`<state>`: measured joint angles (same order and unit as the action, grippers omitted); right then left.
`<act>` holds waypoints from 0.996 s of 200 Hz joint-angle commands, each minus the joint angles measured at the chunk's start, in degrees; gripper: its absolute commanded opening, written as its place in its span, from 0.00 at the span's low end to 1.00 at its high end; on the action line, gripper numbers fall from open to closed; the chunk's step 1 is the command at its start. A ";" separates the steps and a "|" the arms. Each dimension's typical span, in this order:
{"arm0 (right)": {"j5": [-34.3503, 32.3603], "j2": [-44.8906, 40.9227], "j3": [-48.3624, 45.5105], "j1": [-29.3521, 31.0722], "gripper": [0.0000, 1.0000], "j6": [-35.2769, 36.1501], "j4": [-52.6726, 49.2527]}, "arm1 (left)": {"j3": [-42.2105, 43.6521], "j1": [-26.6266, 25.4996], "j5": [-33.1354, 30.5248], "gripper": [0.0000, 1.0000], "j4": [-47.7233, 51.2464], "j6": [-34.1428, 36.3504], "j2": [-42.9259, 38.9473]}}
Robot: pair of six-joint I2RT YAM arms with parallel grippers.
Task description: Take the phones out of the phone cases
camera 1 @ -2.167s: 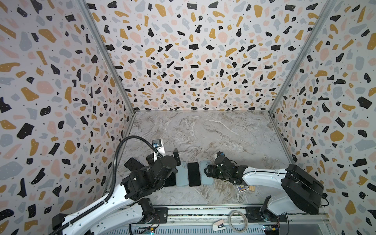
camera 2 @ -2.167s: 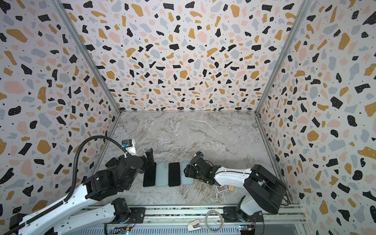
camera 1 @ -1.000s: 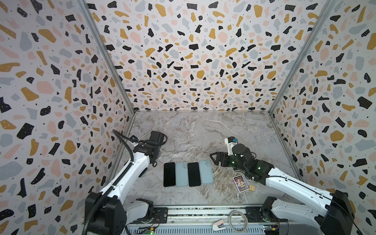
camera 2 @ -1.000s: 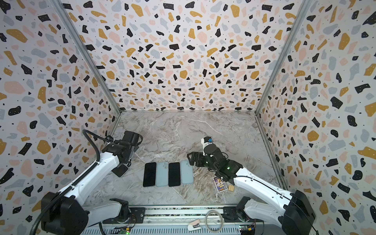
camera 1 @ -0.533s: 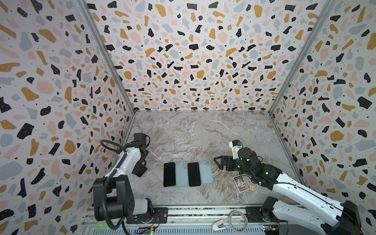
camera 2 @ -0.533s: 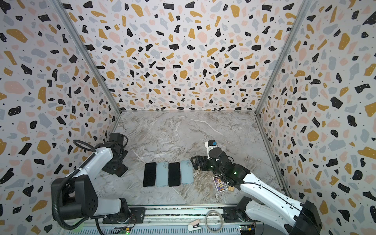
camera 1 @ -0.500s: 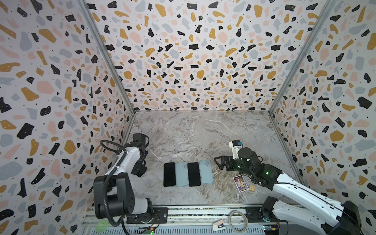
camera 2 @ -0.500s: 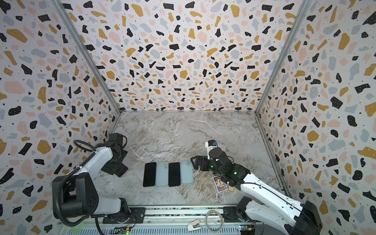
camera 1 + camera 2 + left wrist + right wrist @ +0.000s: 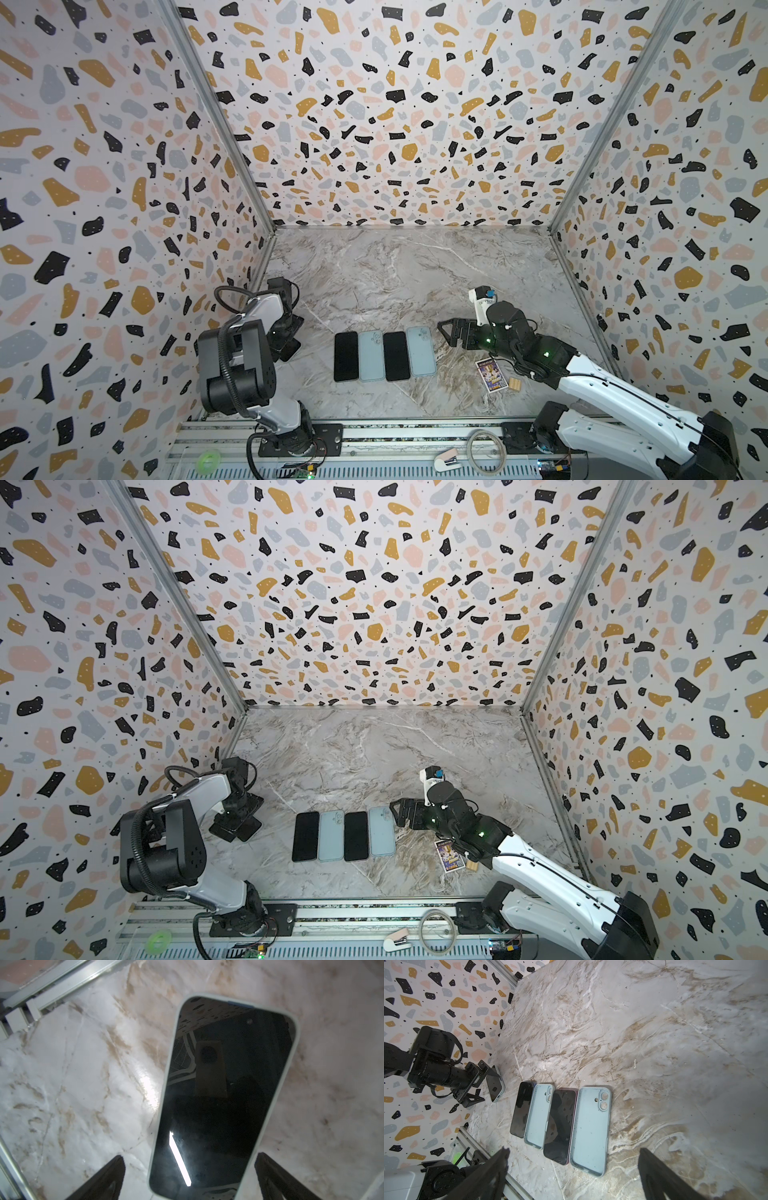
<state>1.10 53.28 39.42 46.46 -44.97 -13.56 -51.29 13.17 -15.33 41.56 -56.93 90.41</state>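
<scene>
- Left gripper (image 9: 287,341) is down low by the left wall (image 9: 124,249), its fingers (image 9: 108,1176) spread wide apart and pinching nothing.
- Right under it is the phone (image 9: 224,1095), lying screen up on the marble table (image 9: 395,270). It sits inside its pale case (image 9: 172,1059), whose rim shows all around the glass.
- In the left wrist view the two dark fingers stand either side of one end of the phone, with a gap showing on at least one side.
- The right wrist view shows the same: the cased phone (image 9: 495,1084) sits just in front of the left gripper (image 9: 481,1082), though I can't tell from there whether it lies flat or tilted.
- Right gripper (image 9: 451,332) hangs near the middle of the table with its fingers wide apart and empty.
- Just beside it in both top views is a neat row, edge to edge: a black phone (image 9: 346,356), an empty blue case (image 9: 371,356), another black phone (image 9: 356,836), another empty blue case (image 9: 382,831).
- A small printed card (image 9: 491,375) lies on the table under the right arm, with a little wooden block (image 9: 515,384) just beside it.
</scene>
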 commanded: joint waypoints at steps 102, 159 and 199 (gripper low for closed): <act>1.53 1.29 -0.53 -0.06 0.99 0.02 1.67 | 1.78 1.54 3.13 1.00 -3.68 3.76 -0.59; 1.62 1.28 -1.01 -0.14 0.98 0.32 1.79 | 4.07 3.58 4.16 1.00 -5.72 5.57 -1.16; 1.62 1.44 -0.67 -0.15 0.98 0.52 1.70 | 4.87 4.66 5.05 1.00 -7.74 7.82 -0.99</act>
<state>2.44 54.78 38.59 46.46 -45.08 -11.99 -47.72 16.99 -11.14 34.94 -51.66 89.97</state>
